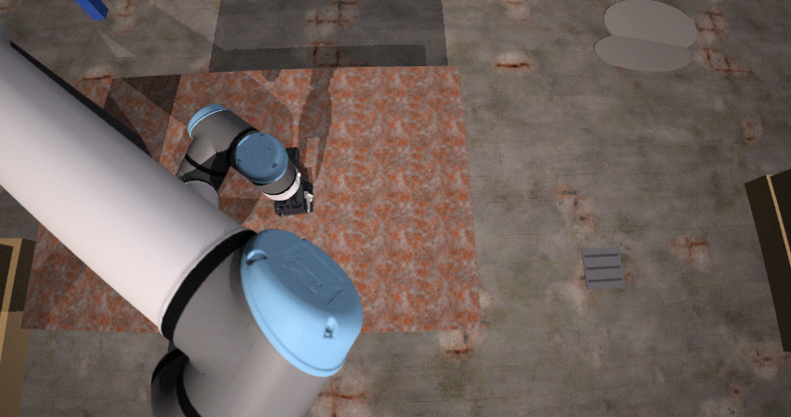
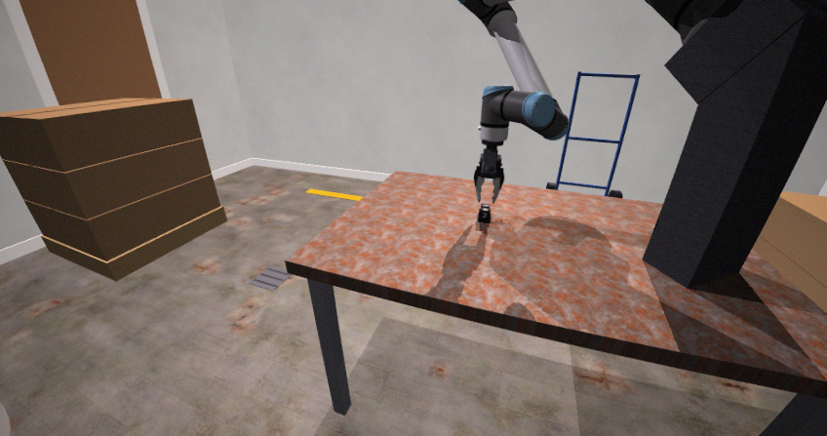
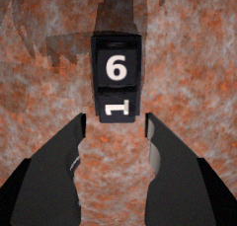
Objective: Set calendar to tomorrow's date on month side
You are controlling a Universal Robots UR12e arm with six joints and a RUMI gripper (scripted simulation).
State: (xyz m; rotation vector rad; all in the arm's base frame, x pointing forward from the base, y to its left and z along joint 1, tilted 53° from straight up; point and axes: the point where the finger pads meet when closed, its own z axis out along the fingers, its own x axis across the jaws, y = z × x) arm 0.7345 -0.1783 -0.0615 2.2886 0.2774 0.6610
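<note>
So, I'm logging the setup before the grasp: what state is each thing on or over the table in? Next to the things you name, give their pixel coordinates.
Gripper [image 2: 486, 201] [image 3: 116, 114]: partly open, nothing between its fingers, above the table.
Cube with the 6 [image 3: 117, 68]: 6 upright in the wrist view.
Cube with the 1 [image 3: 117, 108]: 1 turned sideways there.
Table [image 1: 399, 190] [image 2: 394, 246]: standing, partly shadowed.

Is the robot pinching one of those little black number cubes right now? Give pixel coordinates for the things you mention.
No, the gripper [image 2: 486, 199] [image 3: 116, 114] stands with its fingers apart above the cubes [image 3: 117, 68], nothing between them.
</note>
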